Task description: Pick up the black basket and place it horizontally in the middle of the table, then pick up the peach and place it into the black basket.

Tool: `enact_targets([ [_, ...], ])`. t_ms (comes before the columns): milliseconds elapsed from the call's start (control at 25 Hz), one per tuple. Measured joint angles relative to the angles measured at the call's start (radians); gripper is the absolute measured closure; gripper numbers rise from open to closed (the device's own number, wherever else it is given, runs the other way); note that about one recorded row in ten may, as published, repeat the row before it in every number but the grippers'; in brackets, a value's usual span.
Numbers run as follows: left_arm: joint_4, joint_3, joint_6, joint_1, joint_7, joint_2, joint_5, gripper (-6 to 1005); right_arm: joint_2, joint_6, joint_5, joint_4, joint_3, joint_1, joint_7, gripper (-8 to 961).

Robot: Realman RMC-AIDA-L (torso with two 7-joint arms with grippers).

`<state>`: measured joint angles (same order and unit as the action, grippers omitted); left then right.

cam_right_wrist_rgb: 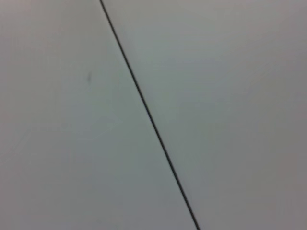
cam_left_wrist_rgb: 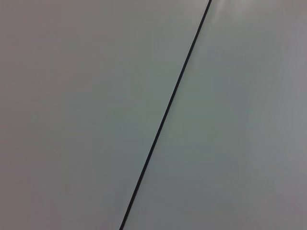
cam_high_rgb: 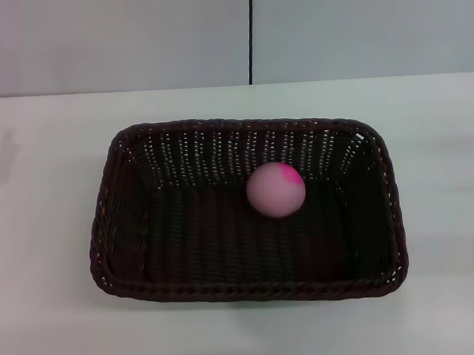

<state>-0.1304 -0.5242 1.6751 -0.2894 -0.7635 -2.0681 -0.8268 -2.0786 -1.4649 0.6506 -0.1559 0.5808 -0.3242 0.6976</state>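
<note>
The black basket (cam_high_rgb: 112, 233) lies with its long side across the middle of the white table (cam_high_rgb: 34, 158) in the head view. The pink peach (cam_high_rgb: 275, 190) rests inside it on the basket floor, toward the far side and right of centre. Neither gripper shows in any view. Both wrist views show only a pale grey wall with a thin dark seam (cam_left_wrist_rgb: 165, 115) (cam_right_wrist_rgb: 148, 115).
A pale grey wall with a vertical dark seam (cam_high_rgb: 250, 32) stands behind the table's far edge. Bare white tabletop surrounds the basket on all sides.
</note>
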Motion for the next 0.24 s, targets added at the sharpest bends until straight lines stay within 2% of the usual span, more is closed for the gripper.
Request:
enact_targets([
  [240, 0.009, 0.012, -0.003, -0.001, 0.000, 0.000, 0.000, 190, 0.000, 0.009, -0.001, 0.014, -0.006, -0.005, -0.001, 253],
])
